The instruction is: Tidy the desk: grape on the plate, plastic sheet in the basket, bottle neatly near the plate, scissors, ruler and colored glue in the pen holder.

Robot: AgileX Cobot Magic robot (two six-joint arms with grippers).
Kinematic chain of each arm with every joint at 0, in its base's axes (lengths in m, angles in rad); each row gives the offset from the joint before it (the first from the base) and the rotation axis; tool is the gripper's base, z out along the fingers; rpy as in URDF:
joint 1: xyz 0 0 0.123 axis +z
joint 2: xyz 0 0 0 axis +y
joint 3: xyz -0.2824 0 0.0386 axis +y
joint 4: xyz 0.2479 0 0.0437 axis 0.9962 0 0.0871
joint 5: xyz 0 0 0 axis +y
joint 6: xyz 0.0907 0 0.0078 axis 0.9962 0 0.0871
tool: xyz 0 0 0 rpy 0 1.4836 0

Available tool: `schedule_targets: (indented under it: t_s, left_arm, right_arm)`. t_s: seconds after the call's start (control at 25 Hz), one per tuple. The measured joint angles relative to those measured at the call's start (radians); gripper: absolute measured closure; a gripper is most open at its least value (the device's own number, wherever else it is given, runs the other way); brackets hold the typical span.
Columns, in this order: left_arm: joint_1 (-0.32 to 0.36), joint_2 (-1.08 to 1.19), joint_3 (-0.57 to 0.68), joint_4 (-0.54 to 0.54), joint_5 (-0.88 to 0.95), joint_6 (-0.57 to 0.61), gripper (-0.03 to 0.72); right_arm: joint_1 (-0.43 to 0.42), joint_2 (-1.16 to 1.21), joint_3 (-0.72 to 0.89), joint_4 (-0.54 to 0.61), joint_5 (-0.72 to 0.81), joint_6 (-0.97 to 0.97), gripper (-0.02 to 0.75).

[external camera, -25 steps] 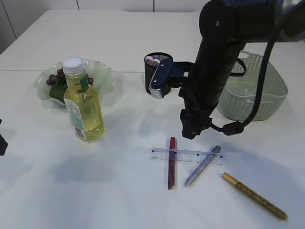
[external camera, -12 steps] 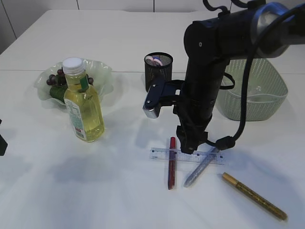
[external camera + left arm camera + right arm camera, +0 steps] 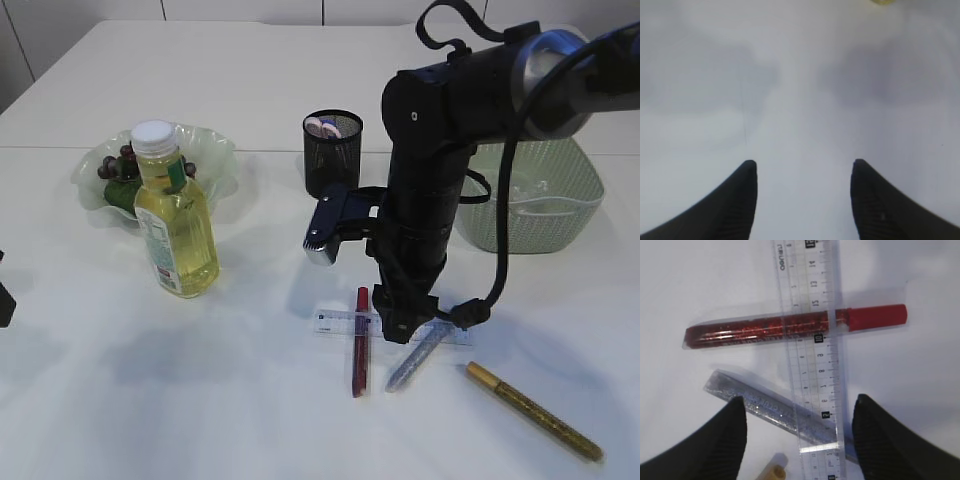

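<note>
Right gripper [image 3: 402, 330] first: in the exterior view we see it pointing straight down onto the clear plastic ruler [image 3: 345, 322], which lies across the red glitter-glue pen [image 3: 359, 342] and the silver glitter-glue pen [image 3: 420, 356]. We judge that the claw comes from directly above because the ruler lies flat on top of the two pens and can only be pinched across its width. From here we cannot tell how wide the jaws stand; the arm hides them. Beyond the ruler stands the black mesh pen holder [image 3: 333, 150], something pink and white already poking out of it. Right of the ruler lies the gold glitter-glue pen [image 3: 533, 411], apart from the rest. Far left of the ruler, the yellow-liquid bottle [image 3: 176, 215] stands upright just in front of the pale green wavy plate [image 3: 215, 160], dark grapes [image 3: 120, 165] on it. The pale green woven basket [image 3: 545, 195] sits behind the arm.

Left wrist view: the left gripper [image 3: 803, 200] hangs spread and empty over bare table, well away from the ruler.

Right wrist view: this supplies what the exterior view hides. Both dark fingers [image 3: 725, 440] stand wide apart and hold nothing, straddling the near end of the ruler. We also see the ruler resting on top of both pens, which explains why it should go first.
</note>
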Motion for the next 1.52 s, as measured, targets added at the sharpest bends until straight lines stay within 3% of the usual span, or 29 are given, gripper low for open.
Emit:
schedule_targets:
  t_s: [1.52]
  left_arm:
    - [0.000, 0.000, 0.000, 0.004, 0.000, 0.000, 0.254]
  right_arm:
    - [0.000, 0.086, 0.000, -0.027, -0.120, 0.002, 0.216]
